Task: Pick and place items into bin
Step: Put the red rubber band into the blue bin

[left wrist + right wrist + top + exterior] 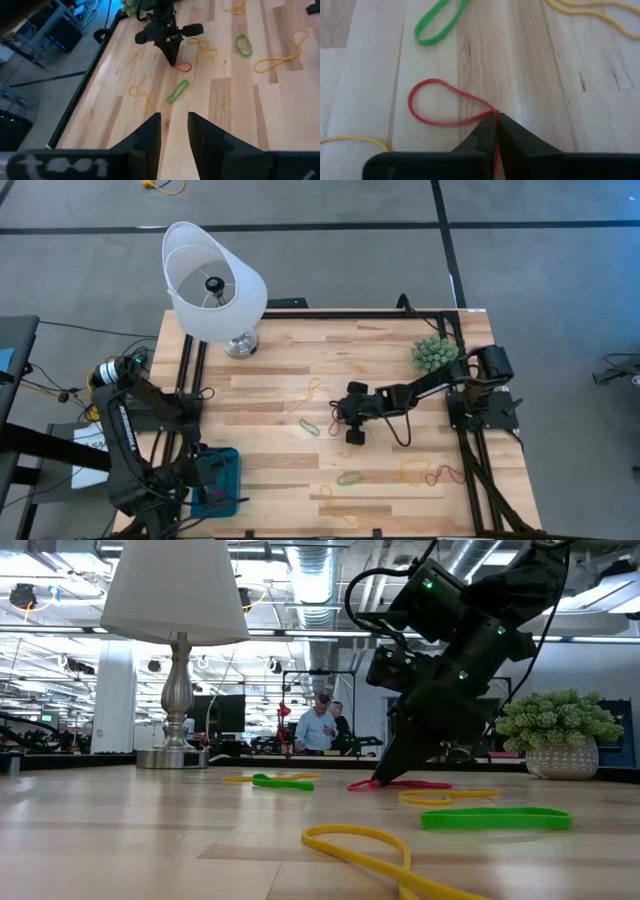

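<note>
The right gripper (495, 117) is clenched on the red band (427, 102) at table centre — pinched thin for lifting. The left gripper (174, 125), released, waits over the bin (217, 480) at 7 o'clock — ready.

Lab, exposed ceiling ducts (330, 565), workstations

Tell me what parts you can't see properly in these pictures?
- High view: the left gripper hangs over the teal bin, so what lies inside is hidden.
- Right wrist view: the right gripper is shut on the red band; its fingers cover that end of the band.
- Low view: the yellow band is cut off by the bottom edge.
</note>
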`<state>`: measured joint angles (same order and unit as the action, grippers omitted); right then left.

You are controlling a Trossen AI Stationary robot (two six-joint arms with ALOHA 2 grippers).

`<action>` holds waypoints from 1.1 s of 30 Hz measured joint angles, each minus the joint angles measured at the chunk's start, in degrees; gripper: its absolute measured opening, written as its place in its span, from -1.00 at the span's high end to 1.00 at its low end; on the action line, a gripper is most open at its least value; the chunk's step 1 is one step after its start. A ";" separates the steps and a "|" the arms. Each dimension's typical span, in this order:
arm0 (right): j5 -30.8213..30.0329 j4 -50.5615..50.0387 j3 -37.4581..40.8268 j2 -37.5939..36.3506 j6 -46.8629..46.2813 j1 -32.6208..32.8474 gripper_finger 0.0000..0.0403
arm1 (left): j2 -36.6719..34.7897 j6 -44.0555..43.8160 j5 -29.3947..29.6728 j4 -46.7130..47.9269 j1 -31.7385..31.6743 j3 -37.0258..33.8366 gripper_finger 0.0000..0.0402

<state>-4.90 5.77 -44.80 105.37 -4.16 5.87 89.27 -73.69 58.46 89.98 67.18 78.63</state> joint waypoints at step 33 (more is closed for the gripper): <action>6.69 16.82 -79.03 42.78 8.56 13.44 1.00 | -16.96 15.05 14.19 0.07 -4.49 -0.08 0.57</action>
<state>1.79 22.59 -123.83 148.15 4.40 19.31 72.30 -58.64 72.65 90.06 62.69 78.55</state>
